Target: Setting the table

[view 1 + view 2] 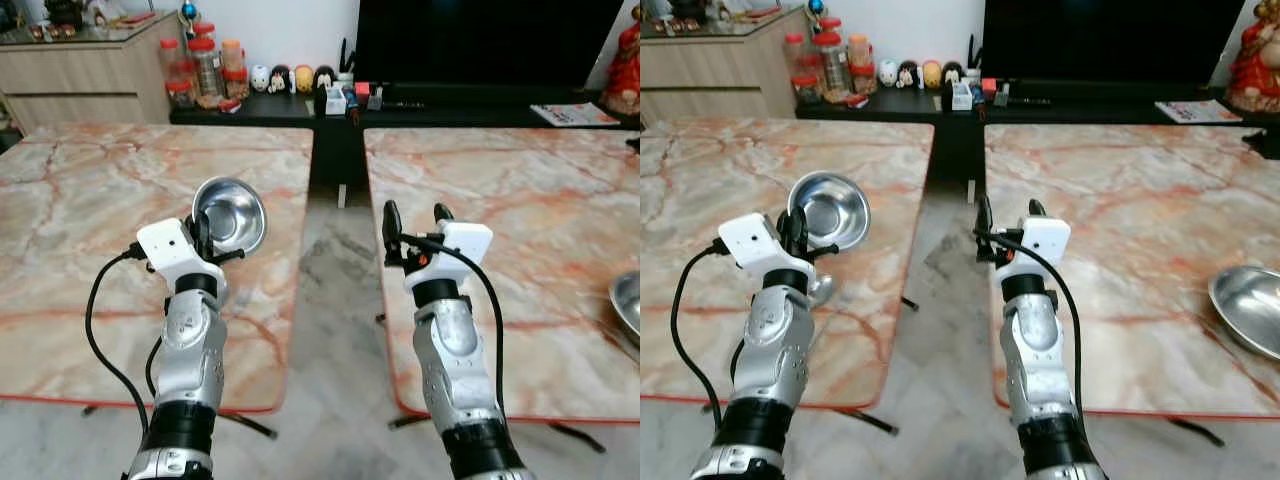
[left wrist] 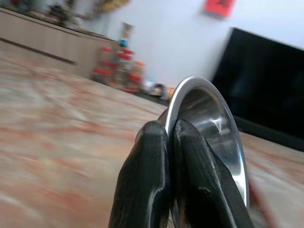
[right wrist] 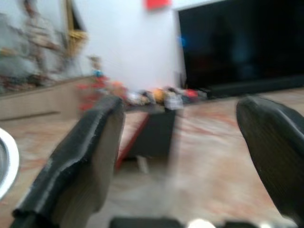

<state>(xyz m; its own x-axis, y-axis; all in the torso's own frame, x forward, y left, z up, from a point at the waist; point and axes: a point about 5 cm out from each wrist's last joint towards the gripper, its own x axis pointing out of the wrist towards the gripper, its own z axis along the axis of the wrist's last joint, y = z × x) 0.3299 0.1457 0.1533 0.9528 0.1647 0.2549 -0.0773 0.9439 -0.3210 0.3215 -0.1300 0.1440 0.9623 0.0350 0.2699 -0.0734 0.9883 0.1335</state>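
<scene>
Pinching the rim of a round shiny steel bowl [image 1: 230, 212] between clenched fingers, left gripper [image 1: 203, 237] at centre-left of frame, bowl tilted on edge above the pink-veined marble table [image 1: 80, 220], near its inner edge. Spread wide and empty, right gripper [image 1: 416, 226] just over the second marble table [image 1: 520, 200]; second steel bowl [image 1: 1252, 308] at far right, broad bare marble around.

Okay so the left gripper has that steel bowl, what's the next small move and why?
Probably lower the steel bowl onto the left table and level it: the left gripper pinches its rim, holding it tilted above the marble.
</scene>
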